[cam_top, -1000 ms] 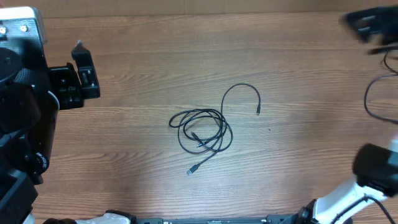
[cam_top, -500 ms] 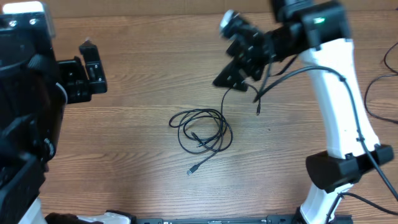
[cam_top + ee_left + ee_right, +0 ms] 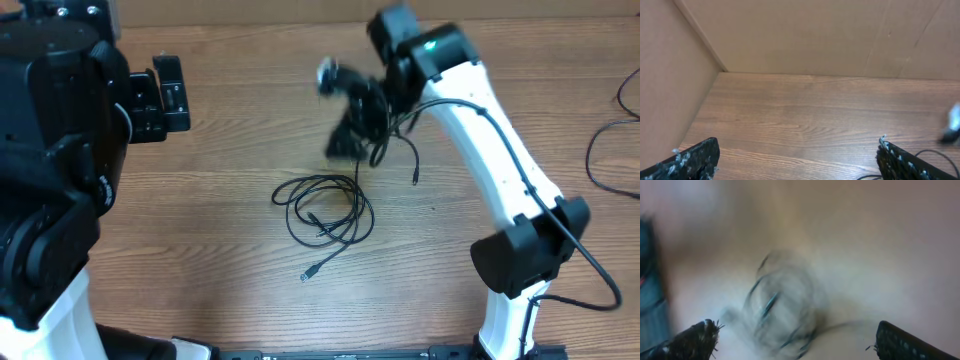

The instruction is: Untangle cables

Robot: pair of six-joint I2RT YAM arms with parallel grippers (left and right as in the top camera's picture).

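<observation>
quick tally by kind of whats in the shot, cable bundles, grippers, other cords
cable bundle: 1
grippers: 2 (left gripper, right gripper)
black cord at the right edge: 1
total: 4

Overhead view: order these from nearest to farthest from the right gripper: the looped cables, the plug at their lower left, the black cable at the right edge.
1. looped cables, just below the right gripper
2. plug, at their lower left
3. black cable, far right edge
</observation>
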